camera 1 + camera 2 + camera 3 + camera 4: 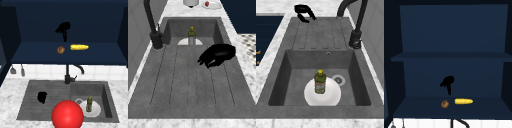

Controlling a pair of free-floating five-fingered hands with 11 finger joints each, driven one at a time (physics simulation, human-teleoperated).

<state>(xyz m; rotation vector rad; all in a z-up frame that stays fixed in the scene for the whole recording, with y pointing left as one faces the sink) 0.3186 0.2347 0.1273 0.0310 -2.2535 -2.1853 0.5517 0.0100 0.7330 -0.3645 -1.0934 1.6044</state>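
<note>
**Hand Hung Over Cabinet Shelf**

While the left hand (pixel 42 97) hovered over the sink's draining board (pixel 32 100), fingers loosely curled and holding nothing, the right hand (pixel 63 28) hung farther back inside the cabinet, fingers relaxed and pointing down. Just below it on the shelf (pixel 37 53) lay a brown potato (pixel 60 50), with a corn cob (pixel 79 47) beside it to the right.

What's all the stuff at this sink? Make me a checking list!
Surface: grey sink with ridged drainboard, marble counter.
Job's things: brown round thing and corn cob on the cabinet shelf.
Clutter: green bottle upright on white plate in the basin; red ball in front.
Hands: right hand above the brown round thing, apart; left hand over the drainboard, loosely bent, holding nothing.
Cables: nothing seen.
Surroundings: black faucet, white tiles.
</note>
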